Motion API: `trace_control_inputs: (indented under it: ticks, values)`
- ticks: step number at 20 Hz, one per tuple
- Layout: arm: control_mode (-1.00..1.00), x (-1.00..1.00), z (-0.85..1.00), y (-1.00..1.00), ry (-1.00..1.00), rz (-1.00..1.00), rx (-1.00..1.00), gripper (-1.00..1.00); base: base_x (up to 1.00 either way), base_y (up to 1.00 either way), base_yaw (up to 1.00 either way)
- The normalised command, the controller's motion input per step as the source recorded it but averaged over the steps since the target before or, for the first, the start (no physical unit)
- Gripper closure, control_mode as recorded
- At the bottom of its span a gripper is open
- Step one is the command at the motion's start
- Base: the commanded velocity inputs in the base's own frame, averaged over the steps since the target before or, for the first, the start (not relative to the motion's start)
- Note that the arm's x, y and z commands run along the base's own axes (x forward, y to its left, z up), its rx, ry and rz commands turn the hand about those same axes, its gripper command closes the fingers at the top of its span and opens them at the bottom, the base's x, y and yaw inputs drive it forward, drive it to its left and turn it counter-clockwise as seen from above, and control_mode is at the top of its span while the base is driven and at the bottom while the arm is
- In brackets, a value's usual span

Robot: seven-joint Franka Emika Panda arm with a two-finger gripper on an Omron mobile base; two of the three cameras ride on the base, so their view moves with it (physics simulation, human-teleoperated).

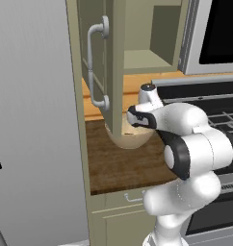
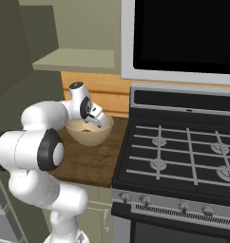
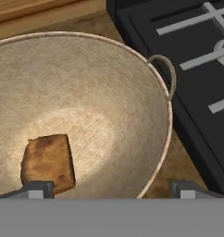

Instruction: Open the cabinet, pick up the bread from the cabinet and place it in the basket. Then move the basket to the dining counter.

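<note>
The bread (image 3: 48,162), a small brown chunk, lies on the bottom of the basket (image 3: 165,125), a pale tan woven bowl with a small loop handle. The basket (image 2: 92,135) stands on the narrow dark wood worktop next to the stove. My gripper (image 3: 113,190) hangs open just above the basket with nothing between its fingers; one fingertip (image 3: 37,190) is close to the bread. In the left base view the gripper (image 1: 136,120) is over the basket (image 1: 130,138). The cabinet (image 1: 116,57) door stands open, edge on, with its silver handle (image 1: 97,62) facing left. The dining counter is out of view.
A black stove (image 2: 183,152) with grates sits right of the worktop (image 1: 123,168). A microwave (image 2: 183,33) hangs above it. An olive shelf (image 2: 74,59) is inside the open cabinet. A grey fridge side (image 1: 32,120) stands at the left.
</note>
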Motion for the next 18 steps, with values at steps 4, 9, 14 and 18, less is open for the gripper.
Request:
trace_control_inputs:
  ticks: [4, 9, 14, 18]
  values:
    - [-1.00, -0.58, 0.20, -0.30, 0.00, -0.30, 0.10, -1.00, 0.00, 0.00, 0.00]
    - [-1.00, -0.15, 0.00, 0.00, 0.09, -0.09, 0.19, -1.00, 0.00, 0.00, 0.00]
    - [-1.00, 0.04, -0.03, 0.00, 0.09, -0.01, 0.13, -1.00, 0.00, 0.00, 0.00]
    - [-1.00, 0.37, -0.11, 0.00, 0.07, -0.06, 0.08, -1.00, 0.00, 0.00, 0.00]
